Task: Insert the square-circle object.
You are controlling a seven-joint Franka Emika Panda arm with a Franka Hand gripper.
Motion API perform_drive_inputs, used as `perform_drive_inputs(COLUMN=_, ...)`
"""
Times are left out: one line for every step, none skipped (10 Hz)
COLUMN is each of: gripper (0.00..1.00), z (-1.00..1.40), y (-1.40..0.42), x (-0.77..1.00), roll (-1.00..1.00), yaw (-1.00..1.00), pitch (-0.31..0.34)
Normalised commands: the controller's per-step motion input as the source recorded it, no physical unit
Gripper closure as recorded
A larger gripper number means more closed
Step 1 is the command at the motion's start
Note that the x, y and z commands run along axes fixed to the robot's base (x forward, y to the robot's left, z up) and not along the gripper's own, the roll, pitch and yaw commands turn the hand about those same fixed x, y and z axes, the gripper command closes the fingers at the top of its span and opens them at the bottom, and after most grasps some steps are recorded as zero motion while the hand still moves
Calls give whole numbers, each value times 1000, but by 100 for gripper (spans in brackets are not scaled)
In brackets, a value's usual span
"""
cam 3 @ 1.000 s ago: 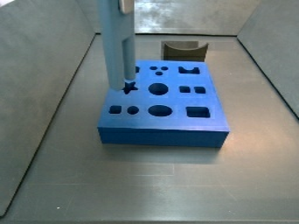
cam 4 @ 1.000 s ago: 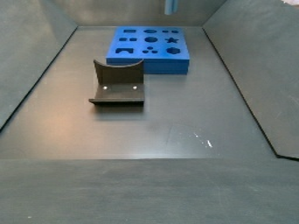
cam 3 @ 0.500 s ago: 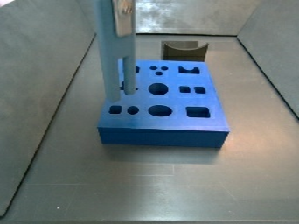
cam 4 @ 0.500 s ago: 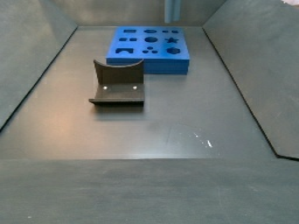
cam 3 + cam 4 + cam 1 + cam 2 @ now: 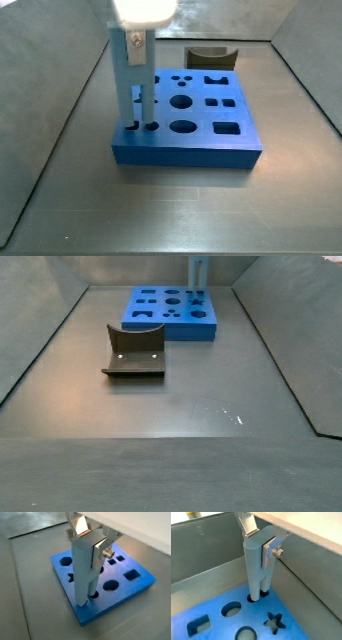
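In a side view, your gripper (image 5: 134,42) clamps the top of the square-circle object (image 5: 132,85), held upright with its foot at a hole in the near-left corner of the dark-blue block (image 5: 201,143). Farther right and behind stands the fixture (image 5: 209,56), well apart.

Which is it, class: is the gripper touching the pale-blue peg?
Touching: in a wrist view the gripper clamps its silver fingers against the peg.

Matt pale-blue square-circle object (image 5: 83,572), silver metal pincer (image 5: 89,546), matt blue block (image 5: 187,125)
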Motion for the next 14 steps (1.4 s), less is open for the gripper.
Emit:
perform_drive_inputs(gripper=100, z=-186, y=-66, x=0, roll=-17, yaw=-1000, pitch=0)
perform_drive_inputs(gripper=100, z=-169, y=-80, x=197, roll=-24, yaw=-854, pitch=0)
perform_drive_inputs(gripper=100, z=-149, y=-49, x=509, roll=-13, yaw=-523, pitch=46)
perform_drive_inputs(gripper=100, z=-237, y=0, x=246, roll=0, yaw=0, pitch=46)
perform_drive_inputs(gripper=100, z=-286, y=0, x=197, roll=0, yaw=0, pitch=63)
perform_drive_inputs(gripper=100, z=-314, y=54, x=43, roll=0, yaw=-123, pitch=56)
perform_drive_inputs(gripper=100, z=-297, y=49, x=-11, roll=-21, yaw=-371, pitch=46)
perform_drive_inputs(gripper=100, z=-343, y=0, x=-29, roll=-73, yaw=-577, pitch=21)
perform_drive_inputs(gripper=100, z=-337, y=0, x=0, roll=-63, yaw=-774, pitch=40)
perform_drive_inputs(gripper=100, z=-314, y=0, x=0, roll=-67, yaw=-683, pitch=43)
perform_drive_inputs(gripper=100, z=-343, y=0, x=0, roll=-104, yaw=-86, pitch=0)
perform_drive_inputs(gripper=100, z=-366, y=29, x=0, roll=-133, yaw=51, pitch=0)
perform_drive_inputs(gripper=100, z=-417, y=0, x=0, roll=-153, yaw=83, pitch=-37)
perform_drive_inputs(gripper=100, z=-371, y=0, x=-11, roll=-129, yaw=63, pitch=-79)
